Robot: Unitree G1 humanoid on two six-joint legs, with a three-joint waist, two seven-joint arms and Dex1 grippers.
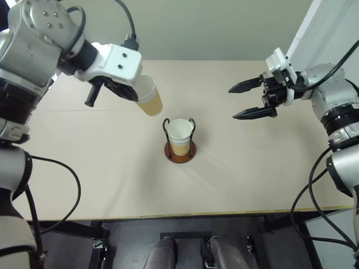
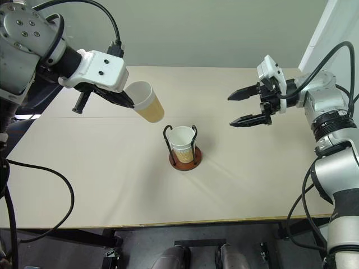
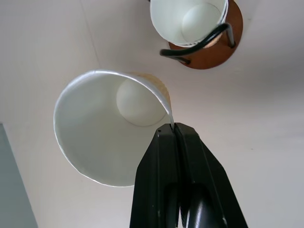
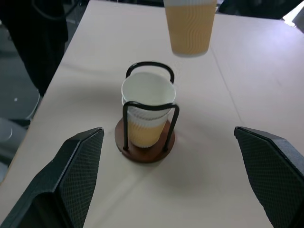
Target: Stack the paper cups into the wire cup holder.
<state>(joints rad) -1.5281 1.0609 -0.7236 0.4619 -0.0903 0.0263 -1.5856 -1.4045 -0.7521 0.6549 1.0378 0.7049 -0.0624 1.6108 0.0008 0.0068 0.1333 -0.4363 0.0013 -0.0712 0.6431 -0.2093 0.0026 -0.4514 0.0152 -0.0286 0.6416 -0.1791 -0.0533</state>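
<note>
The wire cup holder [image 1: 180,150] stands mid-table on its reddish-brown disc, with paper cups [image 1: 180,135] nested between its two black loops. Another paper cup [image 1: 149,97] hangs tilted in the air, up and to the left of the holder. My left gripper [image 1: 136,95] is shut on that cup's rim; the left wrist view shows the fingers [image 3: 176,156] pinching the white rim edge [image 3: 164,102]. Off to the right of the holder, my right gripper [image 1: 247,100] stands open above the table, holding nothing, its fingers pointing left toward the holder.
The beige table [image 1: 112,179] spreads wide around the holder, with its front edge [image 1: 185,214] near me. A faint seam [image 1: 73,110] runs across the tabletop at the left. Black cables [image 1: 67,196] hang off both arms beside the table.
</note>
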